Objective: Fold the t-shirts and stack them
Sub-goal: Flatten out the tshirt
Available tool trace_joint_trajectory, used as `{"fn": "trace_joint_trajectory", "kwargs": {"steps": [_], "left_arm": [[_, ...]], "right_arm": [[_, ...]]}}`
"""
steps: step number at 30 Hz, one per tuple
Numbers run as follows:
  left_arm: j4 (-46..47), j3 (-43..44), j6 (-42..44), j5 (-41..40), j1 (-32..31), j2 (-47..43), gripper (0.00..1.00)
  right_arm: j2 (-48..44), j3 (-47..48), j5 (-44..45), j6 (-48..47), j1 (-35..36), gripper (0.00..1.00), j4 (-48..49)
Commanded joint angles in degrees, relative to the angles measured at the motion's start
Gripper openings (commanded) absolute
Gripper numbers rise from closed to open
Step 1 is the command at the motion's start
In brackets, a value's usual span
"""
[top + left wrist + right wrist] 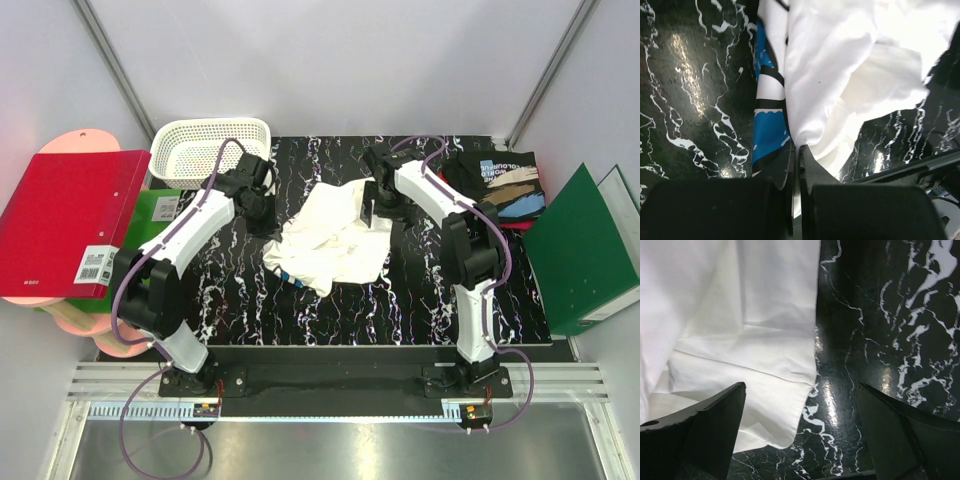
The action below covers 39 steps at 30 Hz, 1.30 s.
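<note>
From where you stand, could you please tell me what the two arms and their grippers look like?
The left arm and right arm have white shells with black joints and purple cables alongside. The left gripper and right gripper have plain black wedge-shaped fingers.

My black, white-veined marble-look tabletop (420,300): white cloth t-shirt (335,240) crumpled mid-table, folded black printed t-shirt (500,185) far right, white plastic lattice basket (205,140) at the far-left corner.
</note>
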Motion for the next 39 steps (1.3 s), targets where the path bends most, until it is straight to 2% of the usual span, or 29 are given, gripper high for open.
{"fn": "trace_joint_trajectory", "kwargs": {"steps": [1, 11, 17, 24, 29, 33, 35, 36, 37, 39], "left_arm": [[-1.5, 2.1, 0.6, -3.0, 0.2, 1.6, 0.0], [-1.9, 2.5, -0.1, -1.3, 0.1, 4.3, 0.0], [-2.4, 2.5, -0.6, -1.3, -0.1, 4.7, 0.0], [-3.3, 3.2, -1.0, -2.0, -0.2, 4.9, 0.0], [-3.9, 4.0, -1.0, -2.7, -0.2, 5.3, 0.0], [-4.6, 5.4, -0.7, -2.9, -0.2, 6.3, 0.0], [-4.9, 6.6, -0.6, -3.1, -0.3, 7.2, 0.0], [-5.3, 7.0, -0.5, -3.3, -0.1, 7.5, 0.0], [-5.5, 7.7, -0.4, -3.4, -0.2, 8.1, 0.0], [-5.8, 8.3, -0.2, -3.4, -0.2, 8.6, 0.0]], "right_arm": [[1.4, 5.0, -3.1, -1.1, -0.2, 0.98, 5.2], [4.9, 14.9, -11.5, -3.5, -0.8, 0.97, 15.2], [14.9, 25.4, -19.6, -1.3, -1.3, 0.88, 15.2], [23.5, 36.8, -18.1, -1.5, -1.6, 0.86, 11.7], [25.5, 39.3, -17.7, -1.3, -2.4, 0.85, 11.0], [27.8, 41.7, -21.1, -0.8, -3.0, 0.7, 11.0], [28.9, 42.6, -23.2, -1.0, -3.1, 0.34, 11.0], [29.3, 43.4, -23.6, -1.0, -3.1, 0.06, 11.1], [29.5, 43.5, -23.9, -1.0, -3.1, 0.0, 11.1], [29.4, 43.8, -23.9, -1.6, -3.2, 0.0, 11.3]]}}
